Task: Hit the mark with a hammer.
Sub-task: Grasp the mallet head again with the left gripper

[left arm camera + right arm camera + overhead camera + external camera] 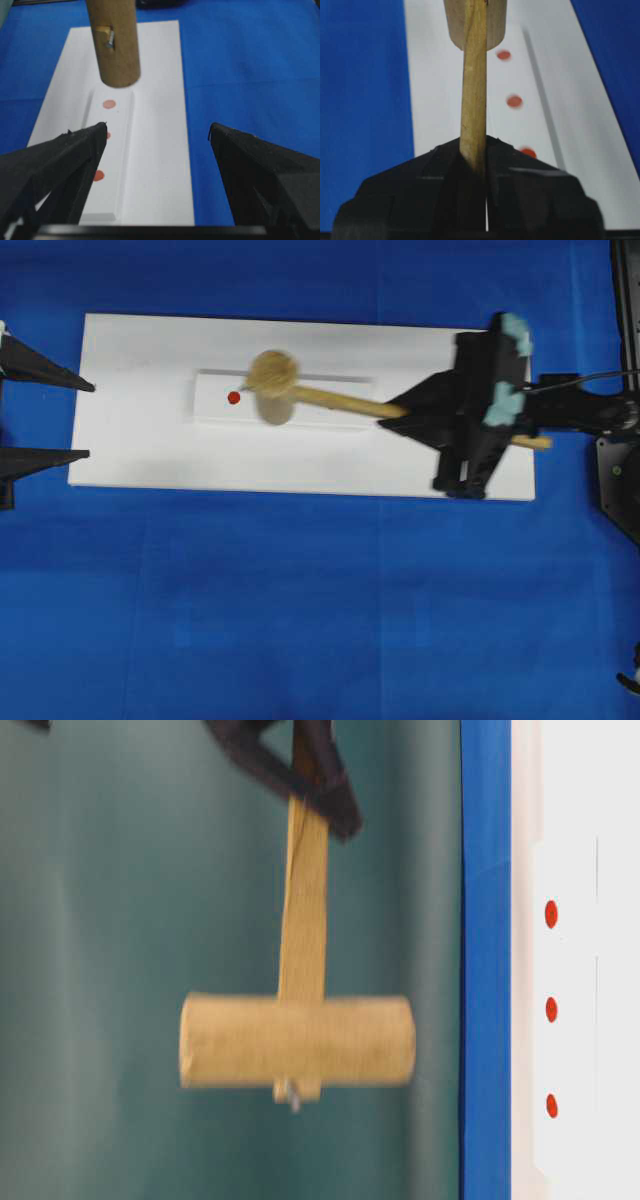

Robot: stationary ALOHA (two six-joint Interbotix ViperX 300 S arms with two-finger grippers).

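Note:
The hammer (272, 375) is a light-wood mallet. My right gripper (402, 412) is shut on its handle (474, 90) and holds the head in the air over the raised white strip (215, 405). One red mark (234, 397) shows just left of the head in the overhead view. The table-level view shows the head (297, 1040) apart from the board and three red marks (551, 1009). Three marks also show in the right wrist view (514, 101). My left gripper (157, 130) is open and empty at the board's left end, facing the head (119, 45).
The white board (150, 455) lies on a blue cloth (300, 610). My right arm's base (620, 470) stands at the right edge. The left fingers (85, 388) hover at the board's left edge.

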